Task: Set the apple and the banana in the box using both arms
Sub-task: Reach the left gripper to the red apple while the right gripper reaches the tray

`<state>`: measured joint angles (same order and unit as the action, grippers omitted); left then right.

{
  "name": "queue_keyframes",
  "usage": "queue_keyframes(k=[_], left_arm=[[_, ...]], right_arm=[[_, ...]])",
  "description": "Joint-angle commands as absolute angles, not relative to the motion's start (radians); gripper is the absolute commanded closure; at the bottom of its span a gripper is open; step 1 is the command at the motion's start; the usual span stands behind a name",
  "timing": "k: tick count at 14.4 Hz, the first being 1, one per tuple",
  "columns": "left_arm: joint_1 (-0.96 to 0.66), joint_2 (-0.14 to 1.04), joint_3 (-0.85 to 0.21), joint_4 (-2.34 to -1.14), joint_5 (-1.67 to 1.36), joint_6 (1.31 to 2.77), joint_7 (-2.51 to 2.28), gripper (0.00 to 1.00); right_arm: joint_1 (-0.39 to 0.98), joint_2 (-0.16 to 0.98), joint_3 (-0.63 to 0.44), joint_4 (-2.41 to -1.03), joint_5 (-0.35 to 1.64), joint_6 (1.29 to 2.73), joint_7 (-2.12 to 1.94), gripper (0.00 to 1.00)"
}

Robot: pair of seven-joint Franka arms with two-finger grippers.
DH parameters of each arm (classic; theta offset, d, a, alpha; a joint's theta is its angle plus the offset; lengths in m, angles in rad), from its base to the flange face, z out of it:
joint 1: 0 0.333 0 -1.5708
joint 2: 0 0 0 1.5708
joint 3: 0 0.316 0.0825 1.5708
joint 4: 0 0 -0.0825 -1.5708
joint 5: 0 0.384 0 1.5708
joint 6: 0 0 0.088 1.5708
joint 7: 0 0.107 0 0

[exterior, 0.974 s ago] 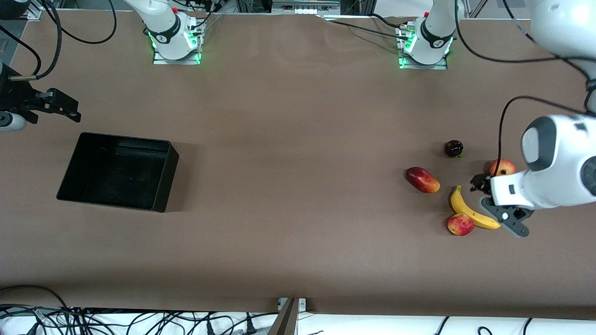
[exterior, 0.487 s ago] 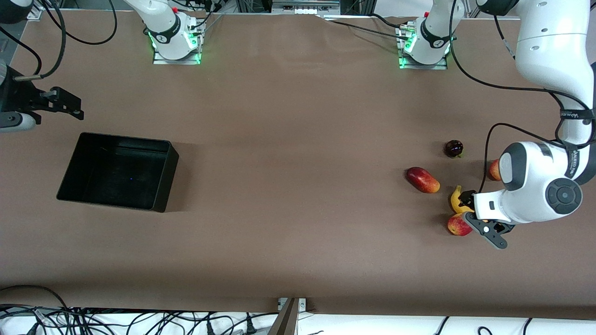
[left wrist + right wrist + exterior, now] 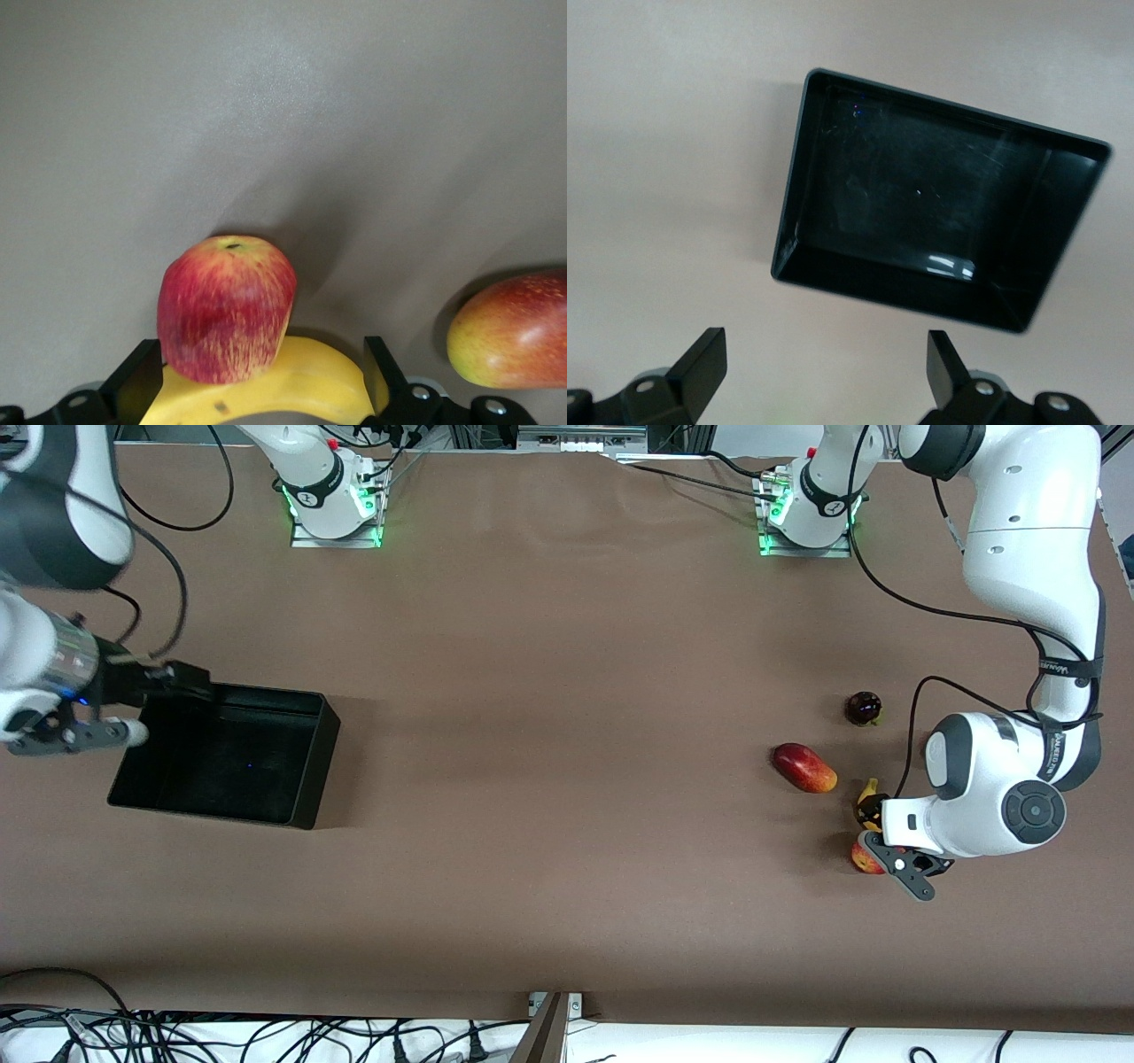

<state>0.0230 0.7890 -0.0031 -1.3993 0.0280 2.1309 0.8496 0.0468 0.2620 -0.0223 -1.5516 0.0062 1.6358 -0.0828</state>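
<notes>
At the left arm's end of the table [image 3: 549, 779], the left gripper [image 3: 886, 841] hangs low, fingers [image 3: 137, 381] spread around the curved yellow banana [image 3: 292, 390]. Touching it lies the small red-and-yellow apple [image 3: 226, 305]. Over the black plastic box [image 3: 301, 717], the right gripper [image 3: 133, 704] is spread wide.

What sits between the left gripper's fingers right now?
In the left wrist view, the banana lies between the open left gripper's fingers, with the apple touching it.

box [image 3: 226, 753] mid-left of frame | apple [image 3: 863, 857] touching banana [image 3: 866, 793] lower right under my left gripper [image 3: 889, 841] | mango [image 3: 804, 768] just up-left of them
</notes>
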Motion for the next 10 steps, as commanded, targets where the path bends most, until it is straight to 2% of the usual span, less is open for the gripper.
queue_keyframes(k=[1, 4, 6, 10], left_arm=[[0.021, 0.816, -0.005, -1.371, 0.02, 2.202, 0.893, 0.0], [0.032, 0.853, -0.006, -1.374, 0.017, 2.27, 0.949, 0.0], [0.035, 0.856, -0.006, -1.374, 0.014, 2.27, 0.956, 0.0], [0.049, 0.868, -0.009, -1.387, 0.005, 2.272, 0.957, 0.0]], right_arm=[[0.081, 0.319, -0.026, -1.563, 0.023, 1.707, -0.009, 0.0], [0.103, 0.374, -0.023, -1.603, 0.04, 1.823, 0.073, 0.0], [0.104, 0.422, -0.025, -1.623, 0.106, 1.887, 0.098, 0.0], [0.104, 0.48, -0.025, -1.695, 0.11, 2.037, 0.126, 0.0]])
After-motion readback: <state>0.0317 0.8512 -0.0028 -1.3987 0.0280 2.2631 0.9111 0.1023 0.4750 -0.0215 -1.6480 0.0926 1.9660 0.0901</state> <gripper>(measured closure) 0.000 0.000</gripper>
